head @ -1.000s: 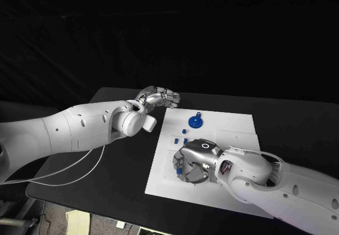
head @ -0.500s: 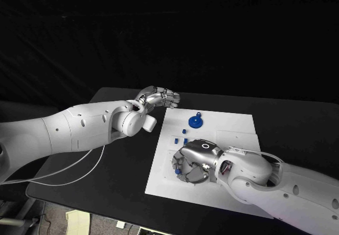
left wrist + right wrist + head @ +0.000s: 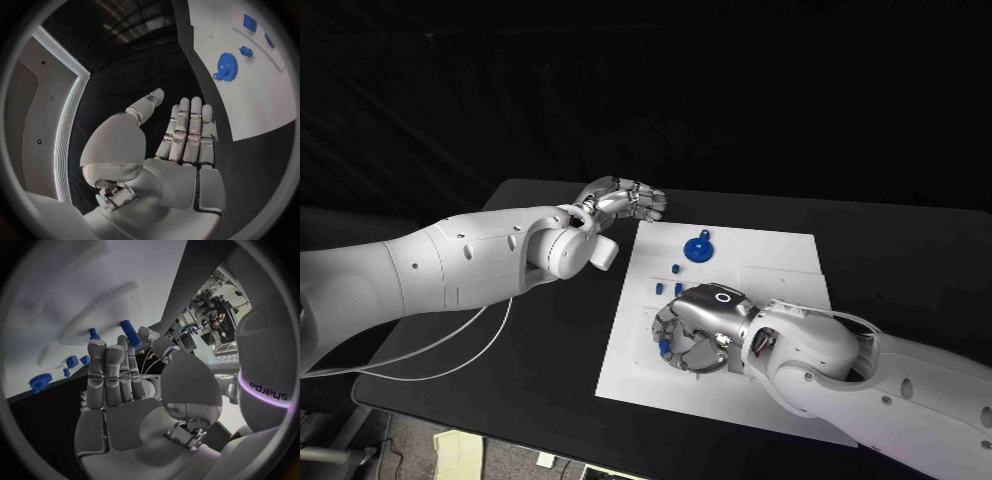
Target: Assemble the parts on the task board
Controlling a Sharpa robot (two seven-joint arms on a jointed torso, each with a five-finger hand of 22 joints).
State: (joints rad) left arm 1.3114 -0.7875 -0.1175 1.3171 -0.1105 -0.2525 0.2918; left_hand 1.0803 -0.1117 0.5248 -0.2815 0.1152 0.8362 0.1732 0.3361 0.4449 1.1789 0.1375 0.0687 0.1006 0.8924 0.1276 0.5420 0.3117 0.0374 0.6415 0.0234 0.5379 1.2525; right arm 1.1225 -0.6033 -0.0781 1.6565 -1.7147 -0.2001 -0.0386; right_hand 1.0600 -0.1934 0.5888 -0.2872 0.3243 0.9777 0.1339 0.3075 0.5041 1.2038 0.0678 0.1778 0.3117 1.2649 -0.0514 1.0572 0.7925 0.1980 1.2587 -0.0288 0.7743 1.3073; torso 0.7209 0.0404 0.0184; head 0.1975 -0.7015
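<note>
The white task board [image 3: 783, 252] lies mid-table. My right hand [image 3: 697, 335] hovers low over its near left part. In the right wrist view a blue peg [image 3: 130, 333] sits tilted between the thumb tip and a fingertip, pinched there, its far end against a raised white block [image 3: 94, 315]. A second blue peg [image 3: 94, 333] shows just past the fingertips. A blue gear [image 3: 700, 247] stands at the board's far side, with small blue pieces [image 3: 661, 287] nearer. My left hand [image 3: 625, 200] floats off the board's far left corner, fingers straight and holding nothing [image 3: 184, 135].
The black table [image 3: 545, 330] runs left of the board, crossed by a white cable [image 3: 459, 345]. The left forearm [image 3: 473, 265] hangs over that side. The right forearm [image 3: 877, 385] covers the board's near right corner.
My right hand has stayed in place over the board with the peg. The left arm and the other parts have not moved.
</note>
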